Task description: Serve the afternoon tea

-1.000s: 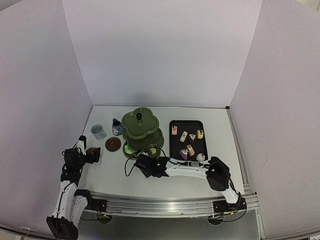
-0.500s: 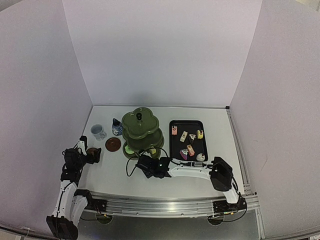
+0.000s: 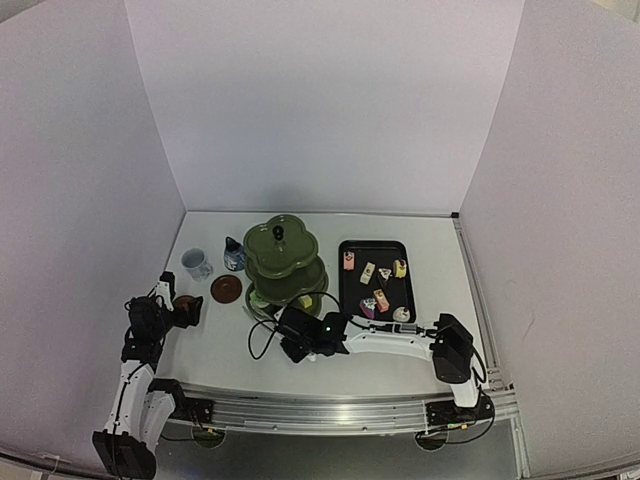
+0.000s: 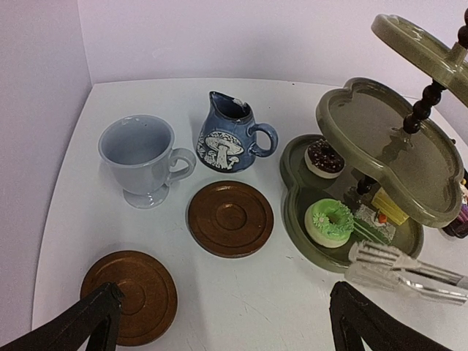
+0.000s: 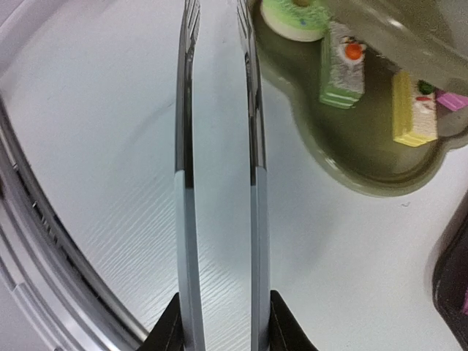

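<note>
The dark green three-tier stand stands mid-table. Its bottom tier holds a chocolate doughnut, a green doughnut, a green slice and a yellow slice. More tiny cakes lie on the black tray. My right gripper is shut on the metal tongs; their tips sit just outside the bottom tier with nothing between them. My left gripper is open, low over the near coaster. The second coaster, white mug and blue-and-white pot stand beyond it.
White walls enclose the table on the left, back and right. The left wall runs close beside my left arm. A metal rail borders the near edge. The stand's upper tiers overhang the bottom tier.
My right arm has drawn slightly right and toward the near edge, carrying the tongs a little away from the stand. The left arm has not moved.
</note>
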### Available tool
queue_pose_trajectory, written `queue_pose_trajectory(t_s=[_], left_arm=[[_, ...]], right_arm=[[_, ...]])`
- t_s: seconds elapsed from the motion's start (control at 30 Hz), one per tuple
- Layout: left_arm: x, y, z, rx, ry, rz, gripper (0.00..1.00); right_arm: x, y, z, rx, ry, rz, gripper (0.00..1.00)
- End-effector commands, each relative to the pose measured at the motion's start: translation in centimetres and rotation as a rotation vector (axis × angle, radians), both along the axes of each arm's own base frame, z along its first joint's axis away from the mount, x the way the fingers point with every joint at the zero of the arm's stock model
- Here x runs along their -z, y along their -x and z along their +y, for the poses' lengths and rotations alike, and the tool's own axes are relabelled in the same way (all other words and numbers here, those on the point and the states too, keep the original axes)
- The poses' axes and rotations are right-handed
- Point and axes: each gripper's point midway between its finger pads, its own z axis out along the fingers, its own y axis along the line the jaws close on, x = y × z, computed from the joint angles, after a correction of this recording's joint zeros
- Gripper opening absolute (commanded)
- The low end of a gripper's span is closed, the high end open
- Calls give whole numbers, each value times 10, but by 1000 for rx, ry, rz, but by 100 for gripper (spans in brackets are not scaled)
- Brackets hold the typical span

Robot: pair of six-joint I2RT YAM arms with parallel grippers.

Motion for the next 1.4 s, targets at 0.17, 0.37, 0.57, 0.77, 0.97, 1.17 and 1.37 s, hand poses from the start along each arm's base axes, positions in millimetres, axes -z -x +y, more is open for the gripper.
queue_pose_trajectory(t_s=[0.17, 0.37, 0.57, 0.77, 0.97, 1.17, 1.37], left_arm=[[-9, -1, -2, 23, -22, -28, 100], [-10, -1, -2, 18, -19, -26, 100], [-10, -1, -2, 14, -13, -21, 100], [-15, -1, -2, 15, -6, -33, 100], [-27, -1, -3, 23, -14, -57, 100], [-39, -3, -6, 51, -41, -81, 100], [-45, -6, -10, 85, -48, -94, 100]], right_arm=[[-87, 52, 17, -280, -229, 102, 29], [-140, 20, -5, -185, -302, -16, 28], [-212, -37, -36, -54, -400, -175, 28], [-278, -105, -97, 165, -453, -360, 29], [-298, -145, -144, 309, -445, -429, 28], [-256, -179, -233, 556, -269, -350, 29], [-190, -152, -289, 642, -144, -150, 29]])
